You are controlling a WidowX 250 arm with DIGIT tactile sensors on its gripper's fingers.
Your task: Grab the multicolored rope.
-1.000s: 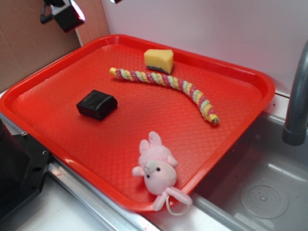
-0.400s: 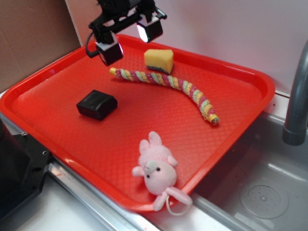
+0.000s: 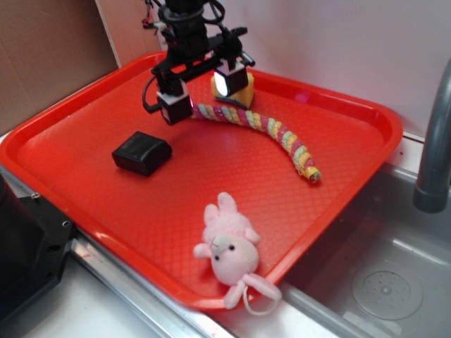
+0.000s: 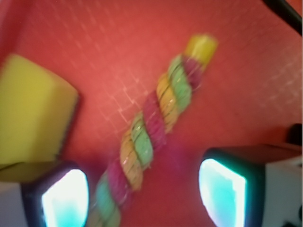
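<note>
The long twisted multicolored rope [image 3: 261, 127], banded in pink, yellow and pale green, lies in a shallow curve across the far half of the red plastic tray [image 3: 84, 105]. One end is near the tray's right rim; the other runs up under the robot's gripper [image 3: 201, 95]. The gripper hangs over that far end with its jaws spread wide. In the wrist view one glowing pad sits on each side of the rope [image 4: 151, 137], and neither pad touches it.

A yellow wedge-shaped sponge [image 3: 245, 90] stands just beside the rope on the back side, close against one finger of the gripper; the wrist view shows the sponge [image 4: 33, 109] right next to the left pad. A small black rounded block [image 3: 141, 152] rests on the tray well apart from the rope, toward the left. A pink plush bunny [image 3: 229, 246] lies at the near edge of the tray, its ears hanging over the rim. To the right are a metal sink basin [image 3: 380, 282] and a grey faucet pipe [image 3: 433, 141].

I can read no writing or labels on anything.
</note>
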